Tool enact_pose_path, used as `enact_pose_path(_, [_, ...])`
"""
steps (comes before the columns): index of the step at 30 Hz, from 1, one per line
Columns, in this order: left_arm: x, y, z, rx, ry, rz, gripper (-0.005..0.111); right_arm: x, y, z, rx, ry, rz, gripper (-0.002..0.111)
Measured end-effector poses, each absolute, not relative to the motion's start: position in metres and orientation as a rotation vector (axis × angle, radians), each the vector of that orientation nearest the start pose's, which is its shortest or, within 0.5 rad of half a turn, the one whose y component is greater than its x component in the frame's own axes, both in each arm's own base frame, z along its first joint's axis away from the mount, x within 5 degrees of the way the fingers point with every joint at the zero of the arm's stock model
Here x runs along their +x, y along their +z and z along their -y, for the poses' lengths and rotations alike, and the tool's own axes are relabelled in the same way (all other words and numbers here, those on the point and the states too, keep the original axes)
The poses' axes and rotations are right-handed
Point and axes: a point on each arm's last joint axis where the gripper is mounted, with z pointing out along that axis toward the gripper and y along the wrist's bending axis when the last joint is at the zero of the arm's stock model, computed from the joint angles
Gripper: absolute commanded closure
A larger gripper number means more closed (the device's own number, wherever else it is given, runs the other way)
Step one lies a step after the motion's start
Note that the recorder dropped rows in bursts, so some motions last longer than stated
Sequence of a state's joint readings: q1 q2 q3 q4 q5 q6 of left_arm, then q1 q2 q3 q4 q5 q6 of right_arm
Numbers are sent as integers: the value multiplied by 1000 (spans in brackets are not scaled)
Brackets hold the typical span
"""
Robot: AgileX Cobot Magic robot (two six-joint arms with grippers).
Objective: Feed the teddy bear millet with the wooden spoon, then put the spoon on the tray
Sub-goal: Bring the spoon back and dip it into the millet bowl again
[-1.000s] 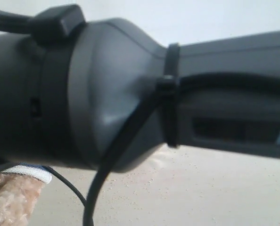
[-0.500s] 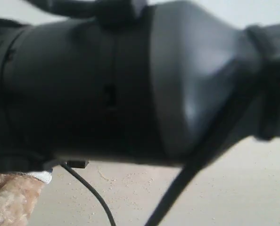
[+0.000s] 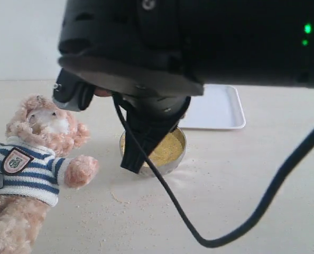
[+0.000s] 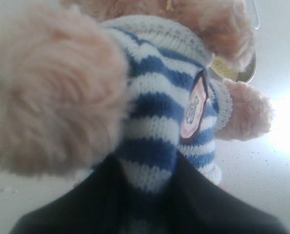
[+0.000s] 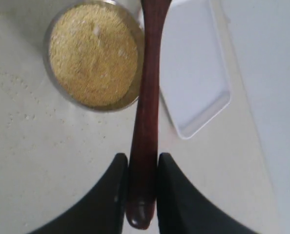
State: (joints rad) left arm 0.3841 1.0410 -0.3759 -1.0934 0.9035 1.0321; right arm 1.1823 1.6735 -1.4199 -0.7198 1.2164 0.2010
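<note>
while near the millet (image 5: pixel 93 53), wooden spoon (image 5: pixel 150 73) handle tight in right pincer (image 5: pixel 142 160) (left pincer (image 4: pixel 145 168) around teddy bear (image 4: pixel 155 97))

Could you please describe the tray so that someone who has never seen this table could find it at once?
Start from the teddy bear at the left of the exterior view; beside it stands a round steel bowl of millet. Just beyond that lies the tray: flat, white and rectangular with rounded corners, unlike the round, shiny bowl.
</note>
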Motion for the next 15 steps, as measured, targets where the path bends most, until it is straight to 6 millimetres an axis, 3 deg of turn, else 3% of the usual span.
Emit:
enact_pose_path(7, [155, 209, 6, -42, -784, -2399, 102, 188, 289, -237, -1155, -454, -2437, 93])
enact_pose_path(11, [155, 209, 6, -42, -784, -2399, 102, 193, 283, -223, -1073, -341, -2551, 93])
enact_pose_path(15, [155, 209, 6, -42, -784, -2399, 102, 206, 285, -210, -1040, -351, -2566, 93])
